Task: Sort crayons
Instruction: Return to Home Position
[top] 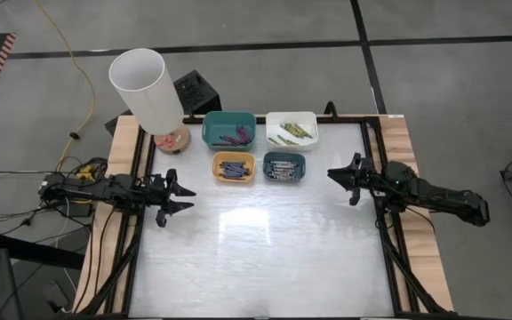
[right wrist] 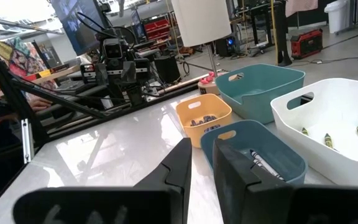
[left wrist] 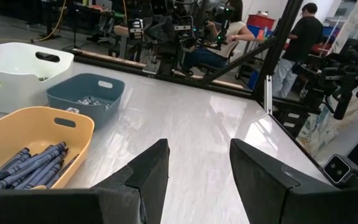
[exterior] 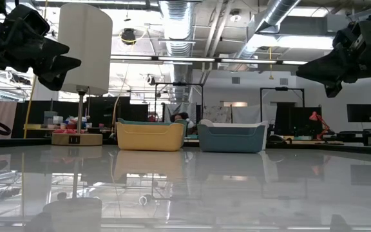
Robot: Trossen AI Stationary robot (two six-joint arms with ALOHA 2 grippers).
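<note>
All the crayons I see lie inside four small bins at the table's far middle. Dark purple ones are in the teal bin [top: 229,129], yellow-green ones in the white bin [top: 291,130], blue ones in the yellow bin [top: 234,167] and grey ones in the blue-grey bin [top: 284,166]. My left gripper [top: 190,197] [left wrist: 199,146] hovers level at the table's left, open and holding nothing, pointing toward the right. My right gripper [top: 336,180] [right wrist: 202,146] hovers level at the table's right and points left. Its fingers stand a narrow gap apart with nothing between them.
A lamp with a tall white shade [top: 149,89] stands on a wooden base at the far left corner, beside the teal bin. The glossy white tabletop [top: 256,258] stretches bare between the grippers and toward the near edge. People sit and stand in the room beyond the table.
</note>
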